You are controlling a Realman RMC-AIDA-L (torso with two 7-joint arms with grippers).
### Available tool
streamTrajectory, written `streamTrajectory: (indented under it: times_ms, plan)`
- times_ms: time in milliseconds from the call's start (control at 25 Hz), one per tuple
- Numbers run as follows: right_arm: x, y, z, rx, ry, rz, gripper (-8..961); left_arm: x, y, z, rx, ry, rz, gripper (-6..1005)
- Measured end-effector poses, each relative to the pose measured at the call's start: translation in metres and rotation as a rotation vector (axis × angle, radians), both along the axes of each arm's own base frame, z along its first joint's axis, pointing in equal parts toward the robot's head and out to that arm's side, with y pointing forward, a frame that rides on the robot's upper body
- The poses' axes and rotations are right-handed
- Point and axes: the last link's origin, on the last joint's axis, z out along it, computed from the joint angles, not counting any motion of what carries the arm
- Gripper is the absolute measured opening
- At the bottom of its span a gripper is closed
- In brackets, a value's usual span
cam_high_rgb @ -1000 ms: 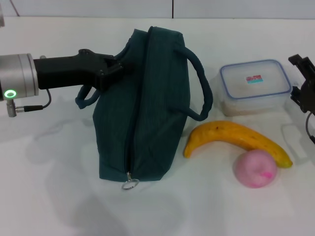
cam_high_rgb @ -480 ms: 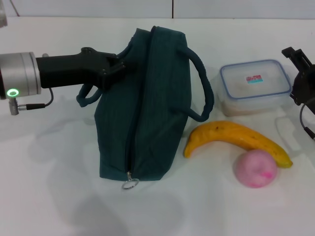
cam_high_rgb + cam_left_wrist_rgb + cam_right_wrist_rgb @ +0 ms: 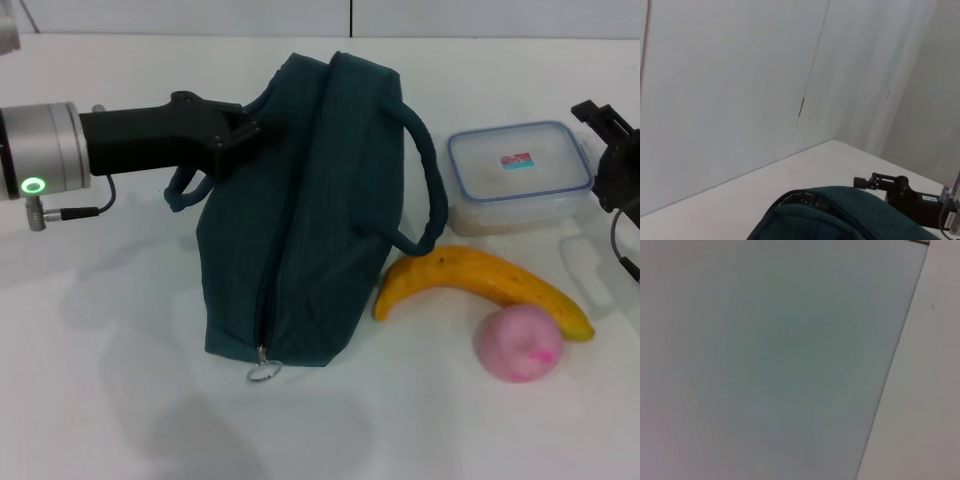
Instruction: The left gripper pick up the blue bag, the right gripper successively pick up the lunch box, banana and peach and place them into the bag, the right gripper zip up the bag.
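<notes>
A: Left gripper (image 3: 243,130) clamped on blue bag (image 3: 310,210) handle; bag has shifted slightly rightward, still resting on the worktop (image 3: 120,400).
B: Right gripper (image 3: 608,150)? Beside lunch box (image 3: 518,175), fingers' state unclear.

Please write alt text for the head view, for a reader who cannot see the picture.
The left gripper reaches in from the left and meets the top of the blue bag, unzipped on a white table. Right of the bag lie the lunch box, the banana and the peach; the right gripper is at the right edge.
</notes>
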Motion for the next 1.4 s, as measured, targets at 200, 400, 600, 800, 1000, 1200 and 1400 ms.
streamTrajectory:
  times_ms: [200, 400, 600, 800, 1000, 1200, 1400]
  plan:
    - [0.004, -0.003, -0.002, -0.008, -0.003, -0.015, 605, 0.000, 0.000, -0.001, -0.003, -0.005, 0.006, 42]
    - [0.006, -0.006, -0.002, -0.008, -0.002, -0.020, 443, 0.001, 0.001, 0.000, -0.004, -0.011, 0.018, 42]
    - [0.005, -0.008, -0.002, -0.007, -0.014, 0.001, 298, 0.001, 0.001, -0.001, -0.005, -0.014, 0.018, 42]
    - [0.003, -0.008, 0.000, 0.013, -0.038, 0.024, 182, 0.001, 0.002, 0.001, 0.012, -0.039, 0.033, 41]
    - [0.003, -0.009, 0.001, 0.022, -0.080, 0.041, 171, -0.003, 0.002, 0.007, 0.049, -0.098, 0.073, 42]
    - [-0.001, -0.010, 0.005, 0.037, -0.138, 0.116, 95, -0.007, 0.001, 0.007, 0.047, -0.132, 0.096, 42]
    - [-0.007, -0.012, 0.013, 0.075, -0.205, 0.215, 96, -0.009, -0.001, 0.005, 0.017, -0.122, 0.109, 41]
